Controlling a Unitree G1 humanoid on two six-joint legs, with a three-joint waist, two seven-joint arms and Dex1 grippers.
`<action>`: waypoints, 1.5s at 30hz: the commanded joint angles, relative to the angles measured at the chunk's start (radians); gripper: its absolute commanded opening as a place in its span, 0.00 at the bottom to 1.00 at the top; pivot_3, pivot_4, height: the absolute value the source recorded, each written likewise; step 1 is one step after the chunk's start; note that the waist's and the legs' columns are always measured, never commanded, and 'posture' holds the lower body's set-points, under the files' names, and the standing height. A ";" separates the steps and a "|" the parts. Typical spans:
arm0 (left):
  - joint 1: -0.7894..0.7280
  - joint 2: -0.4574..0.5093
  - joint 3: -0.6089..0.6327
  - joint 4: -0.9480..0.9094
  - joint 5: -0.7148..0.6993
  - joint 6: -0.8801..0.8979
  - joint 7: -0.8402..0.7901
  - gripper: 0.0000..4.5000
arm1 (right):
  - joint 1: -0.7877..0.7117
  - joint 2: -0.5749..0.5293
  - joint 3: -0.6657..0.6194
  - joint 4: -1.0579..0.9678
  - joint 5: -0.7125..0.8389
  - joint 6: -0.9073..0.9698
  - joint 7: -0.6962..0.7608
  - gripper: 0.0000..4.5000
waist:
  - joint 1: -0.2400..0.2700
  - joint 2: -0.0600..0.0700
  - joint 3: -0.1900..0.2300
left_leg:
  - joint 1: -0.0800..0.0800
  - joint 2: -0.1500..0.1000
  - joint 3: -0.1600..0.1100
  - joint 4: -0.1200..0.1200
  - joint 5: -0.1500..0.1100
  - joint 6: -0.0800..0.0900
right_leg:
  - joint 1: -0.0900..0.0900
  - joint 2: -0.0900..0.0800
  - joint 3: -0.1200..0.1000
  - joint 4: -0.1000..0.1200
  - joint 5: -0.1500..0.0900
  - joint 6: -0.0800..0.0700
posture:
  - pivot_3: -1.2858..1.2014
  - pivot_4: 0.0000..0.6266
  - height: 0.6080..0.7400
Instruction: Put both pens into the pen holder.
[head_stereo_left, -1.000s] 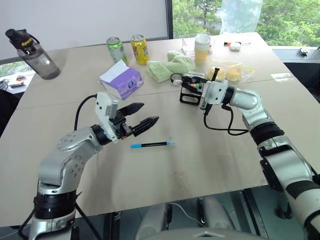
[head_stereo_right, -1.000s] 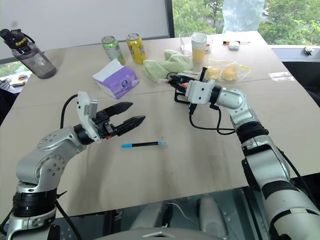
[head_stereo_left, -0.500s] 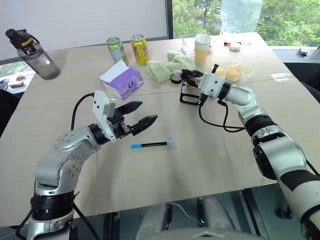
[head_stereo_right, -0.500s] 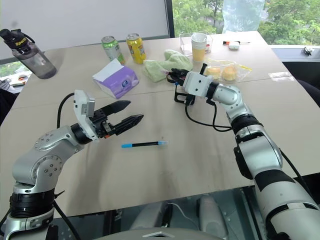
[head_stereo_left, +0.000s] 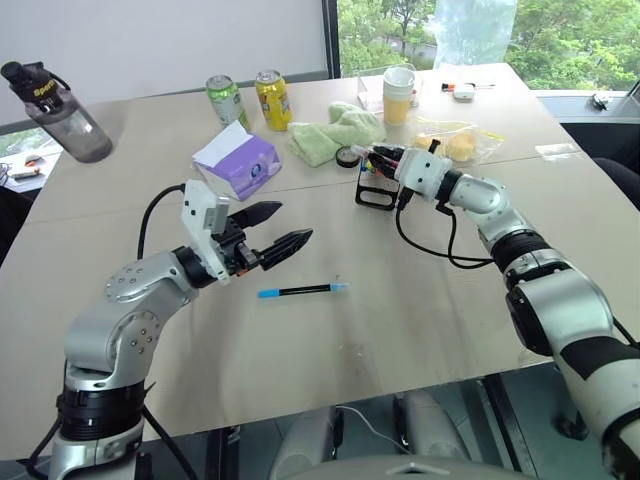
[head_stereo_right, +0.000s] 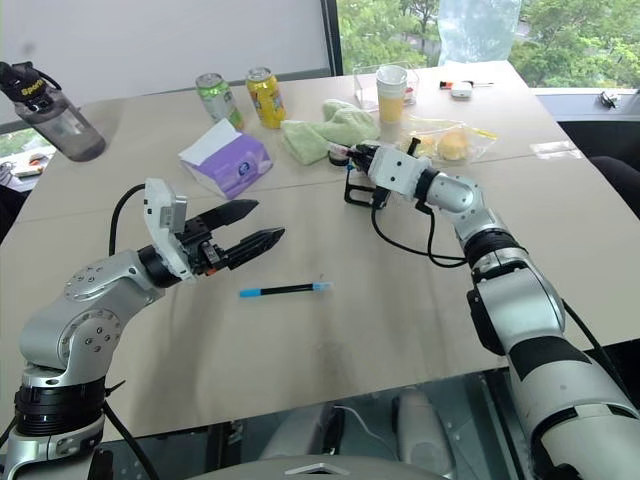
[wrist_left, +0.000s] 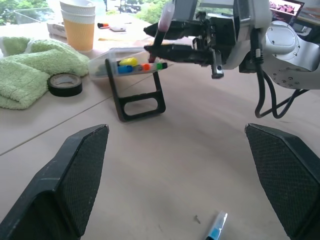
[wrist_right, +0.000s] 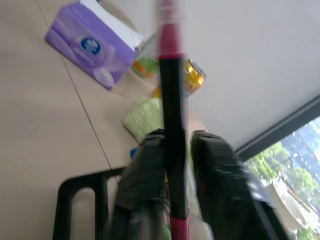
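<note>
Magenta-tipped pen (wrist_right: 170, 100) stands between the right hand's (wrist_left: 167, 42) parted fingers, its lower end at the pen holder (head_stereo_left: 377, 180), seemingly going in. Blue-ended pen (head_stereo_left: 303, 291) lies on the tabletop (head_stereo_left: 420, 310) well short of that holder, just beyond the wide-open, empty left hand (head_stereo_left: 282, 232).

magenta-ended pen (wrist_right: 171, 120) motion-blurred at its top, blue-ended pen (wrist_left: 215, 228) cut off by the frame edge
</note>
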 joint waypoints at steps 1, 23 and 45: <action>-0.001 0.002 0.028 -0.023 -0.005 -0.021 0.006 1.00 | -0.035 -0.008 -0.020 -0.002 -0.008 0.010 -0.035 0.63 | -0.002 0.000 0.000 | 0.000 0.000 0.000 0.000 0.000 0.000 | 0.000 0.000 0.000 0.000 0.000 0.000 | 0.52 0.24 1.00; 0.039 0.070 0.055 0.032 0.026 -0.047 -0.070 1.00 | 0.183 -0.064 -0.149 -0.621 0.428 0.622 0.501 0.99 | 0.000 0.001 0.000 | 0.000 0.000 -0.001 0.000 0.000 0.000 | 0.001 -0.001 0.001 0.000 0.000 0.000 | 0.52 0.24 1.00; 0.417 0.247 0.263 0.029 0.078 -0.092 -0.283 1.00 | 0.286 -0.011 0.487 -1.269 0.233 1.482 0.426 0.99 | 0.033 0.000 0.001 | -0.004 -0.001 -0.004 -0.001 -0.001 0.000 | -0.003 -0.002 0.001 -0.004 0.000 0.000 | 0.52 0.24 1.00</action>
